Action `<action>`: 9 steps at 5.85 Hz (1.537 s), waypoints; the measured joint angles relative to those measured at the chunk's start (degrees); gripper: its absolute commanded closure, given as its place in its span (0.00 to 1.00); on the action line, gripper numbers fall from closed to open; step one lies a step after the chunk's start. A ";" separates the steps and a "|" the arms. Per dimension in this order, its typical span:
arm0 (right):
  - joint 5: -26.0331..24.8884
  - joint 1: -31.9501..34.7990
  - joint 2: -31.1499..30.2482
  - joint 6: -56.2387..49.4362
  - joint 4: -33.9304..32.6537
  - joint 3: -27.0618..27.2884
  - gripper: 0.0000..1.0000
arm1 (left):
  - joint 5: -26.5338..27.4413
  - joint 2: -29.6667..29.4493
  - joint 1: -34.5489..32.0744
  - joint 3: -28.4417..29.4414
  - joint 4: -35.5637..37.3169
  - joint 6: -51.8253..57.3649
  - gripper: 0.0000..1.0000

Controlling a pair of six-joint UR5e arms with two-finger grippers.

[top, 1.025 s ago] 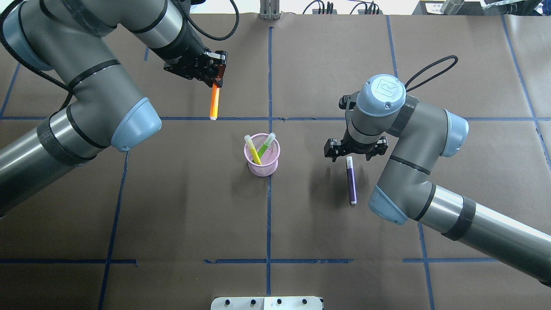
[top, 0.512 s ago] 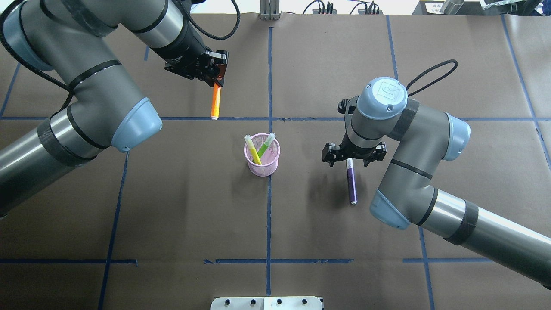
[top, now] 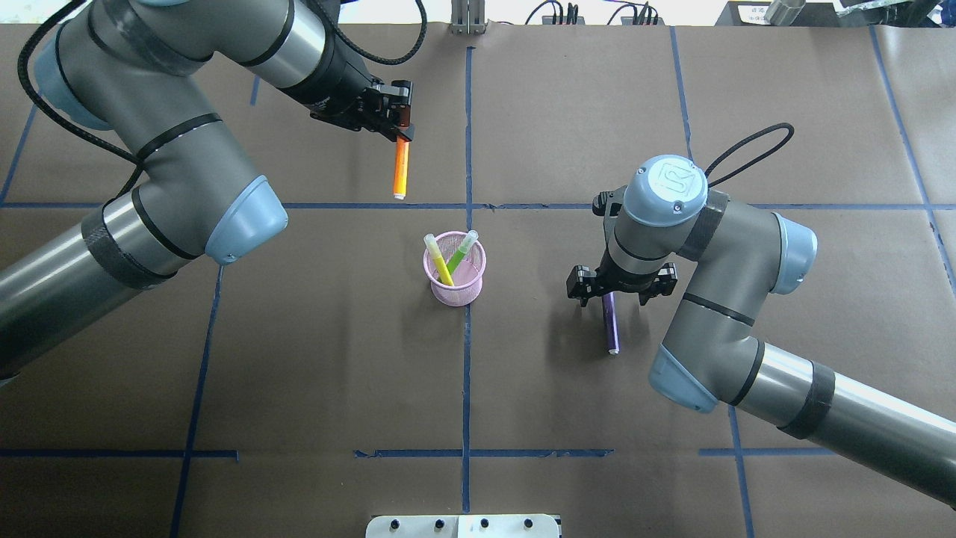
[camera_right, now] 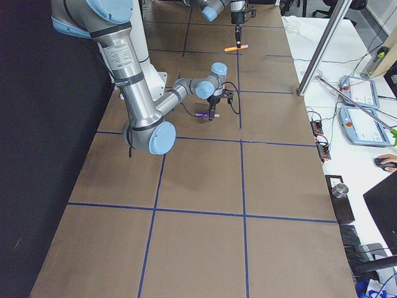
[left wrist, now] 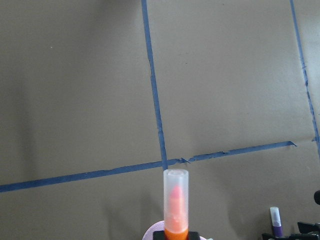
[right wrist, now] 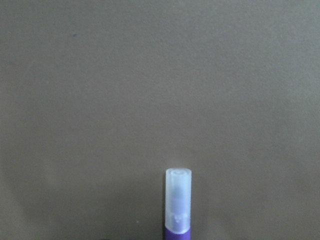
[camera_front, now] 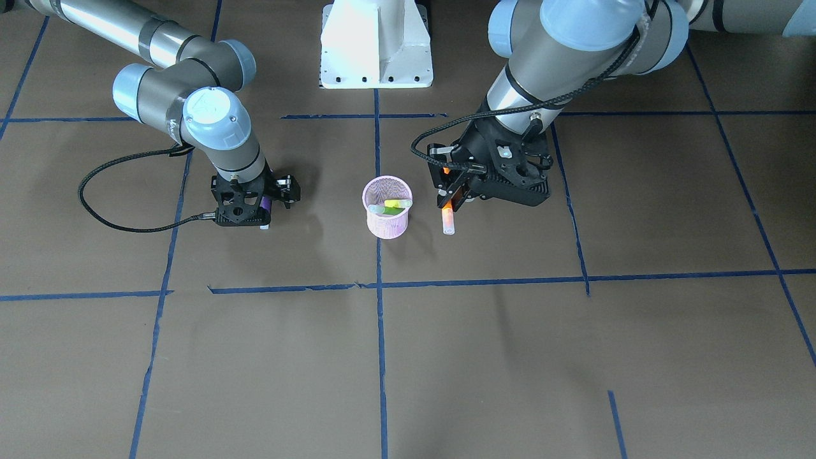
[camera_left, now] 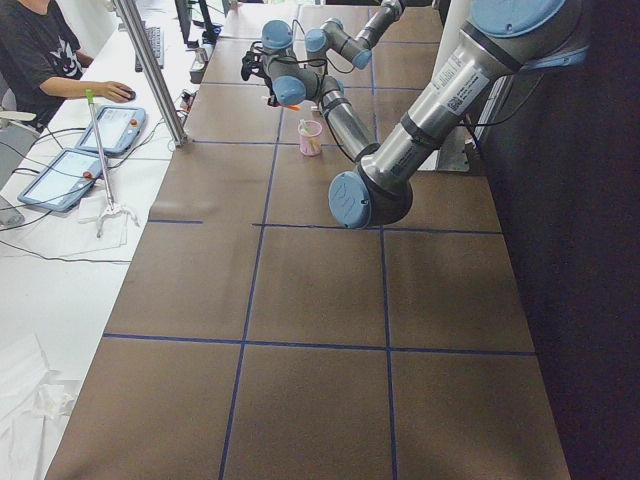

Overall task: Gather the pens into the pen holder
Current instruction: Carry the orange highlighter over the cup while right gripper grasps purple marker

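In the front-facing view, you had the left hand (camera_front: 454, 199) clamped around the middle of the orange pen (camera_front: 448, 220). The pen was held near level, pale end away from the robot, clear of the tabletop (camera_front: 510, 357). The holder (camera_front: 387, 224) stood lower than that hand, just to its inner side, so the pen was not yet over the rim. One yellow pen (camera_front: 400, 203) and one green pen (camera_front: 377, 209) leaned inside it. Your right hand (camera_front: 258, 213) sat low over the purple pen (camera_front: 265, 204) with its fingers spread wide on either side, gripping nothing.

In the overhead view, the purple pen lay flat, its long axis running from the right hand back toward the robot. Only its far end sat between the fingers. That made four pens: two in the holder, one held, one lying flat. There was one holder. The left hand looked readier to deliver, needing only a short sideways shift to reach the rim.

Both side views showed the hands too small to add anything.

In the left wrist view, the orange pen stuck straight out ahead of the hand, and a sliver of pink rim showed at its base.

In the right wrist view, the purple pen's pale end pointed ahead, centred, with the fingers out of view.
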 measured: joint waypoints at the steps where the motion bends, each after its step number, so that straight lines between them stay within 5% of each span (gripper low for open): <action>1: 0.02 0.00 0.14 0.03 0.01 0.05 0.00 | 0.04 0.64 -0.01 3.75 -10.19 -0.53 1.00; 4: 0.25 0.66 0.37 0.04 0.01 0.24 0.00 | 0.07 1.69 0.80 18.48 -41.29 -2.79 1.00; 6: 0.45 0.97 0.46 0.04 0.28 0.33 0.00 | 1.77 3.77 4.04 19.67 -52.05 -4.26 1.00; 9: 0.53 1.03 0.54 0.04 0.39 0.34 0.00 | 11.85 6.58 12.80 19.05 -63.80 -4.31 1.00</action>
